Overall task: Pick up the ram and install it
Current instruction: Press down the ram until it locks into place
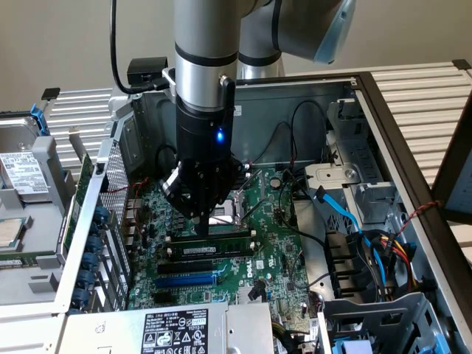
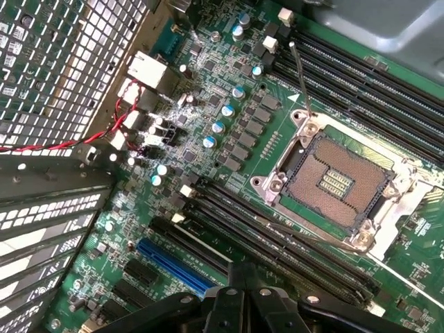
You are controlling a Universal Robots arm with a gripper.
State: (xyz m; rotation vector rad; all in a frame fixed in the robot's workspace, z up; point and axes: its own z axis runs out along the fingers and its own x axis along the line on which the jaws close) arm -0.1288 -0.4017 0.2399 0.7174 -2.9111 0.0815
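One claw (image 1: 204, 221) is seen clenched, its tips pressed down onto the ram (image 1: 212, 247), which lies seated along a black slot (image 1: 199, 265) just beneath, seemingly to push it home. Beside the claw an open CPU socket (image 2: 338, 182) is exposed; loose cables (image 1: 380, 251) are bundled well apart.

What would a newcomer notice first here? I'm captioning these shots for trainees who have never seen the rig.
The big silver-and-black robot arm plunging into the open grey metal computer case, its black hand shut just above a long thin green RAM stick that lies along the black memory slots. Next, the large green motherboard with its square, open metal CPU socket, and the bright blue expansion slot beside the memory slots.
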